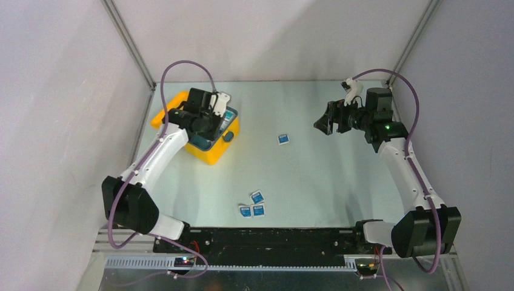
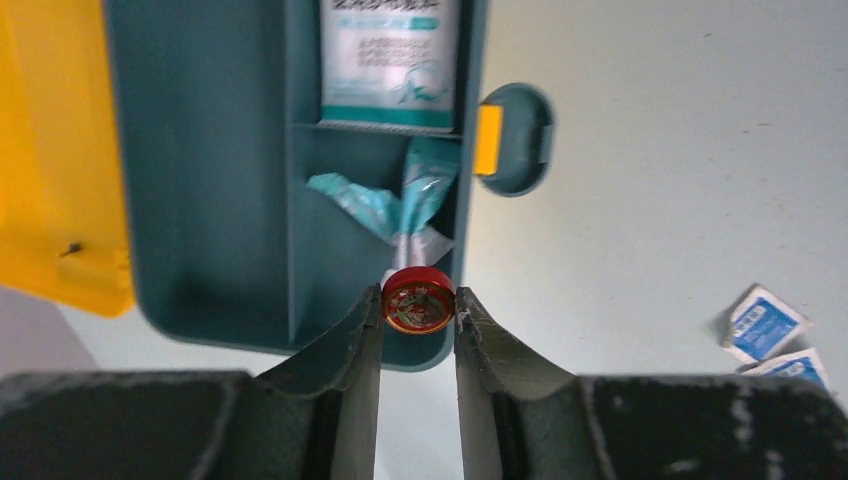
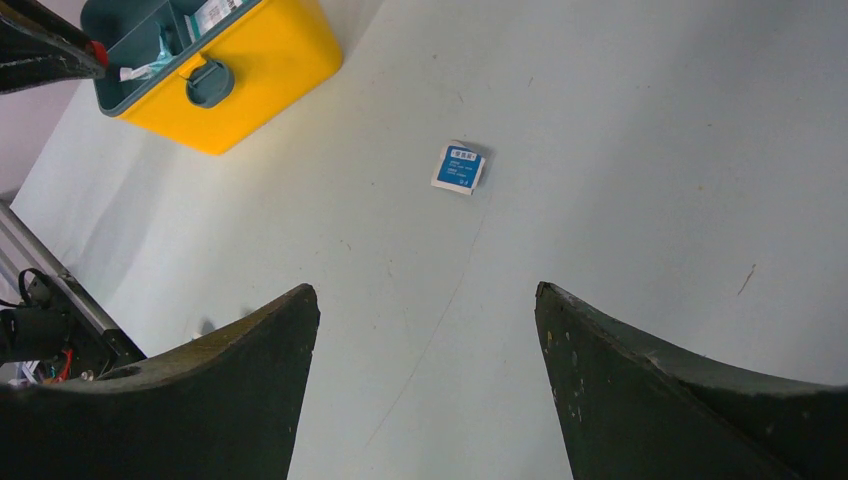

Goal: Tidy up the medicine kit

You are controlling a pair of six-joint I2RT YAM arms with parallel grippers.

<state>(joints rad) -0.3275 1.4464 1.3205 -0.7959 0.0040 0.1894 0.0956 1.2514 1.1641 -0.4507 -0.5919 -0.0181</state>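
Observation:
The yellow medicine kit (image 1: 212,151) stands at the far left of the table with a dark teal divided tray (image 2: 200,200) in its open top; it also shows in the right wrist view (image 3: 250,70). My left gripper (image 2: 419,305) is shut on a small round red tin (image 2: 418,300) and holds it over the tray's near right compartment. That tray holds a white and teal box (image 2: 390,50) and a crumpled teal sachet (image 2: 400,200). My right gripper (image 3: 425,300) is open and empty, held above the table at the far right (image 1: 323,124).
One blue and white sachet (image 1: 283,139) lies mid-table, also seen in the right wrist view (image 3: 459,166). Three more sachets (image 1: 253,206) lie near the front edge. A round teal latch (image 2: 515,140) sticks out from the kit's side. Grey walls close in the table.

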